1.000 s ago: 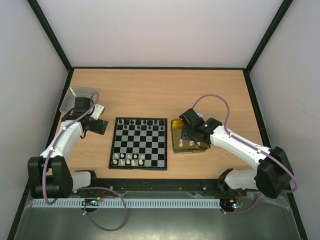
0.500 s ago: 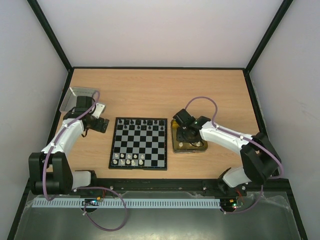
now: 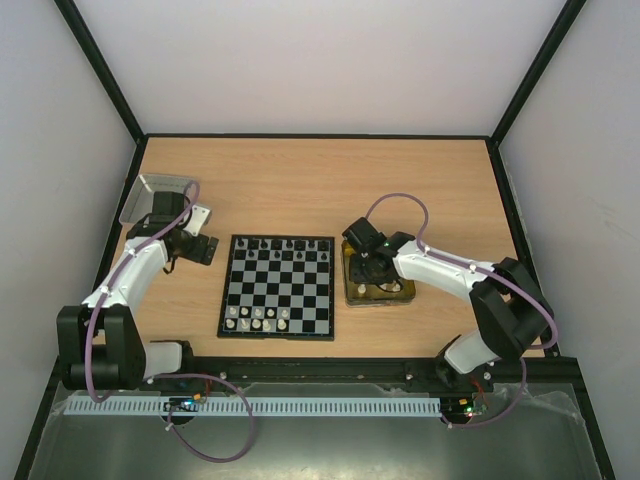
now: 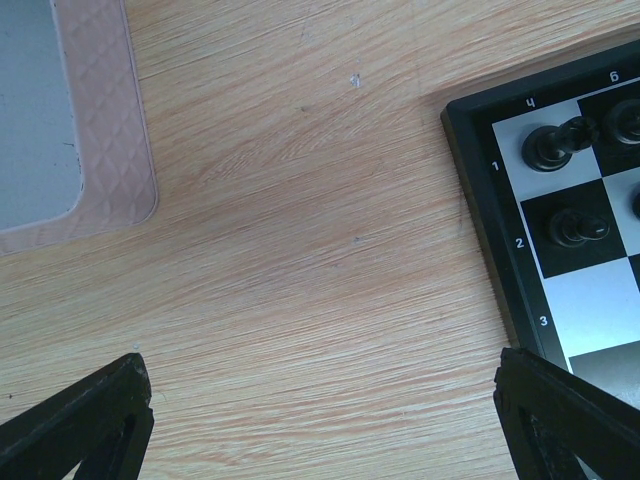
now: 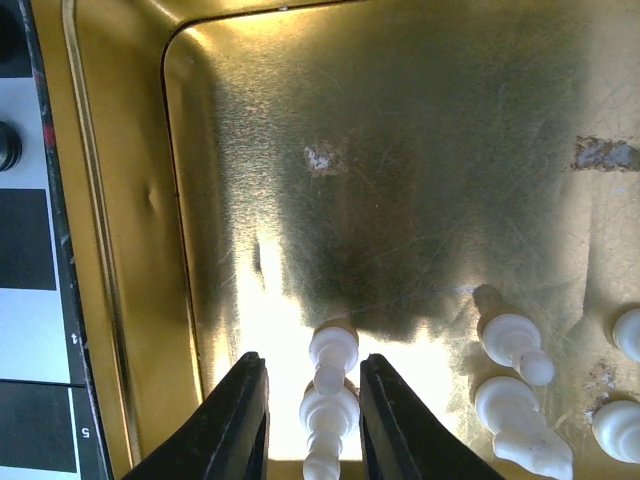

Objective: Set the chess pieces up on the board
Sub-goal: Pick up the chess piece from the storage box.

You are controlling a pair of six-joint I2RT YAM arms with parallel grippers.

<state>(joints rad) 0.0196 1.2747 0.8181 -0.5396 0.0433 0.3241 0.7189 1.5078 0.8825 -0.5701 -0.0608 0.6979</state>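
The board (image 3: 280, 290) lies mid-table, with black chess pieces (image 3: 285, 244) along its far edge and white ones (image 3: 257, 320) near its front edge. My right gripper (image 3: 368, 265) is down inside the gold tin tray (image 3: 352, 292). In the right wrist view its jaws (image 5: 312, 375) straddle two white pieces lying in line (image 5: 333, 350), with narrow gaps on both sides, so it is open. Other white pieces (image 5: 512, 345) lie to the right. My left gripper (image 4: 320, 400) hangs wide open over bare wood, left of the board's corner (image 4: 480, 190), where black pieces (image 4: 555, 145) stand.
A silver-grey tin lid (image 3: 150, 190) lies at the far left, its patterned rim (image 4: 100, 150) showing in the left wrist view. The board's edge (image 5: 25, 250) runs right beside the tray's left wall (image 5: 100, 250).
My right gripper has moved left and lower inside the gold tray, and its jaws have narrowed around the two white pieces. The left arm has stayed still.
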